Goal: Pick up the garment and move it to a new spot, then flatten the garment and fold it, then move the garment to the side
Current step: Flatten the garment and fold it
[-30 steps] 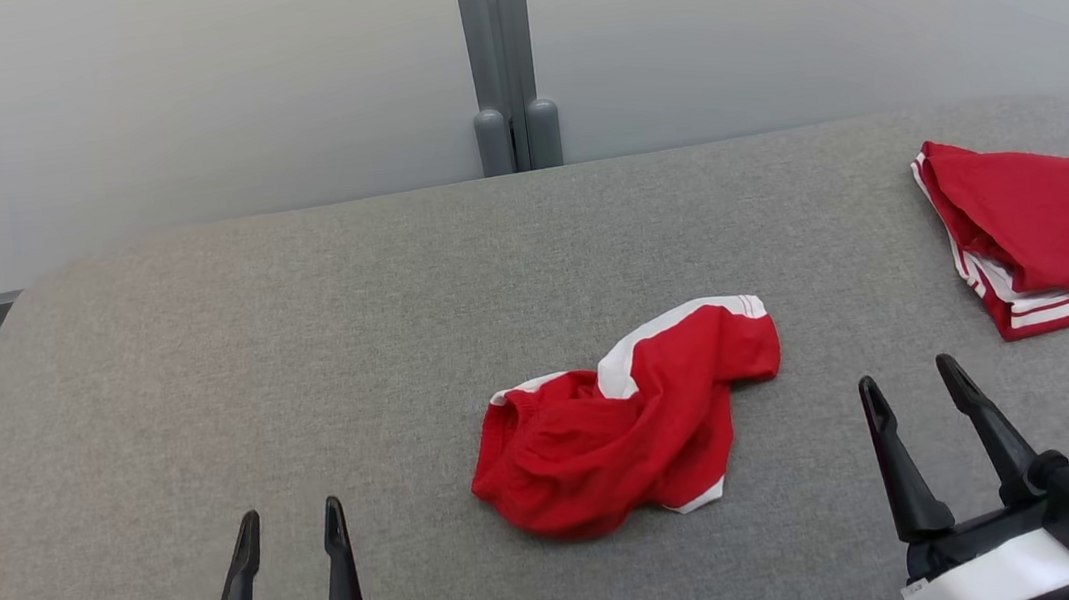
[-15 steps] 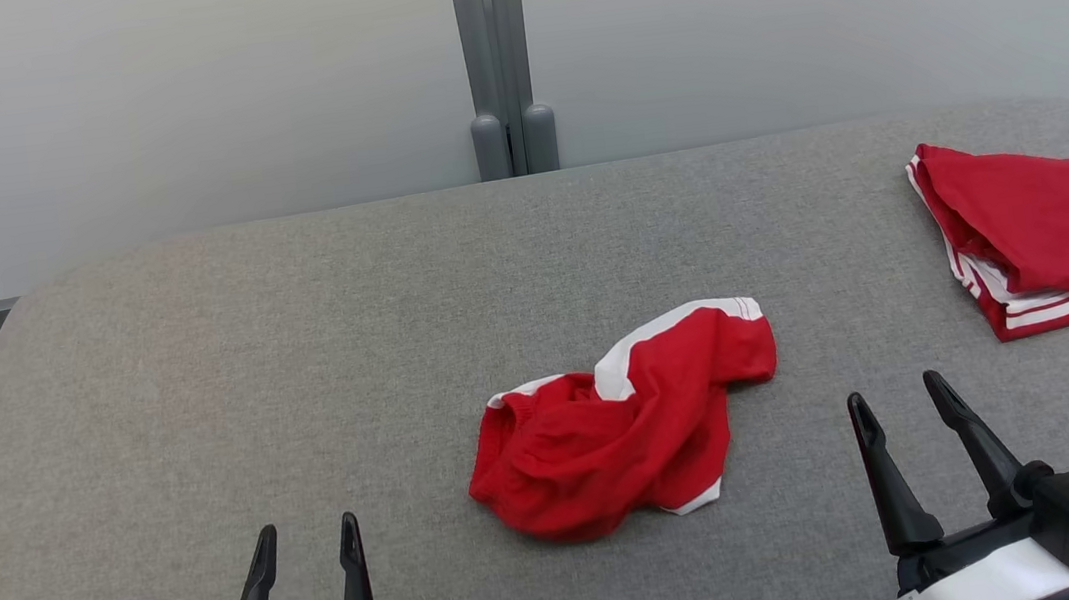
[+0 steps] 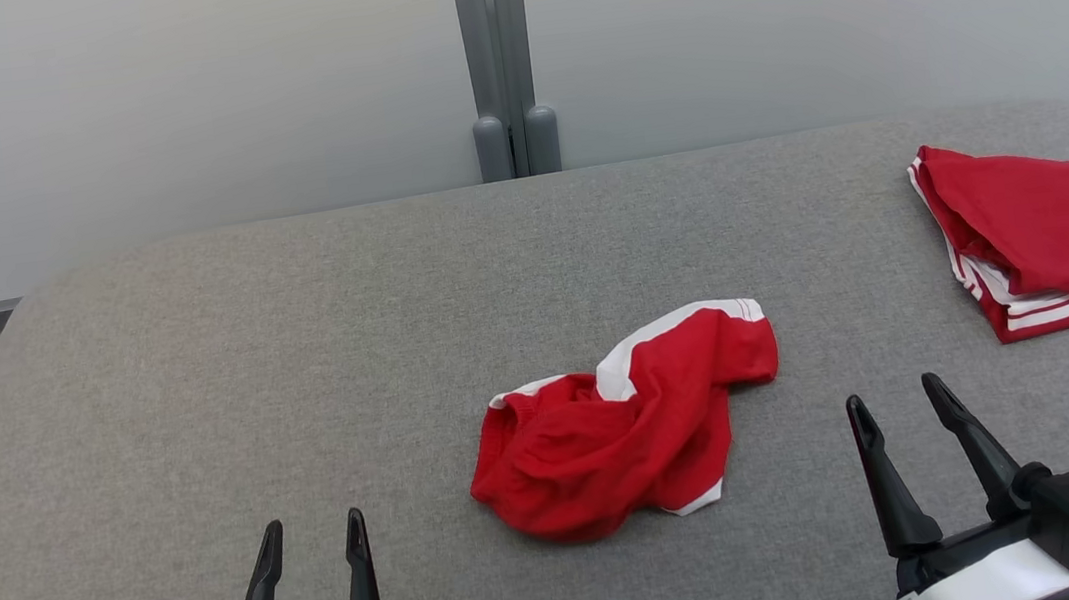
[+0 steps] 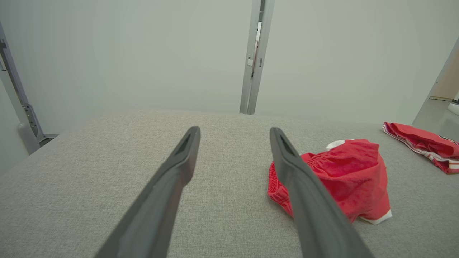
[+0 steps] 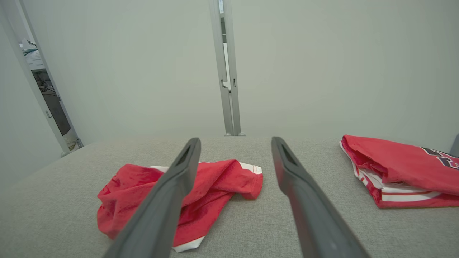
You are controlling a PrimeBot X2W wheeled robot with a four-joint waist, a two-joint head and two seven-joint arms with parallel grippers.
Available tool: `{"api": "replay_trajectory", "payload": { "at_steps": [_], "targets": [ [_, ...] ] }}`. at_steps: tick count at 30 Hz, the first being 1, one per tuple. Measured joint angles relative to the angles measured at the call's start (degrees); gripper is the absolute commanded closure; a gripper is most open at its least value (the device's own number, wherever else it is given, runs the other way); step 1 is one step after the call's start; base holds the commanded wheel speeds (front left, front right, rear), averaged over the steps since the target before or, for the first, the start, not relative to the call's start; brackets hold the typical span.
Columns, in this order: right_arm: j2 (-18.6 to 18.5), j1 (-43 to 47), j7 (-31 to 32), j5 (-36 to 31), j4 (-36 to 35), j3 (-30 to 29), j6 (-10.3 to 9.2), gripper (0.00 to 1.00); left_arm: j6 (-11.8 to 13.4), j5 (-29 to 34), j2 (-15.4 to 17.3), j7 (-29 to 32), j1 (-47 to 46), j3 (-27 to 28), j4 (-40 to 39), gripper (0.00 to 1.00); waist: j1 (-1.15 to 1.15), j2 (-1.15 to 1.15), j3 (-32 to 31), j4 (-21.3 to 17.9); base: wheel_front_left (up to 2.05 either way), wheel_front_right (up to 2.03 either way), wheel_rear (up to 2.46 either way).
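Garment (image 3: 624, 426) crumpled, red with white trim, centre frame on grey table (image 3: 201, 378). Left gripper (image 3: 312, 522) lower left: jaws apart, empty, clear of cloth. Right gripper (image 3: 892, 390) lower right: jaws apart, empty. Folded jersey (image 3: 1040, 232) at right edge.

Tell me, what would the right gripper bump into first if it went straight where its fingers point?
Probably nothing soon. The right gripper points over bare grey table, through the gap between the crumpled red garment and the folded red jersey. It may pass close by that garment; depth is unclear.
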Motion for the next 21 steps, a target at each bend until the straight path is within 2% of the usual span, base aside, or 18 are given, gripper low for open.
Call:
{"api": "replay_trajectory", "payload": {
  "at_steps": [21],
  "targets": [
    [0.2,-0.2,0.0,0.2,0.0,0.4,0.00,0.00,-0.6,1.1,0.0,0.0,-1.0,-0.7,0.9,0.00,0.00,0.00,1.3,0.0,0.00,0.00,0.00]
  ]
}}
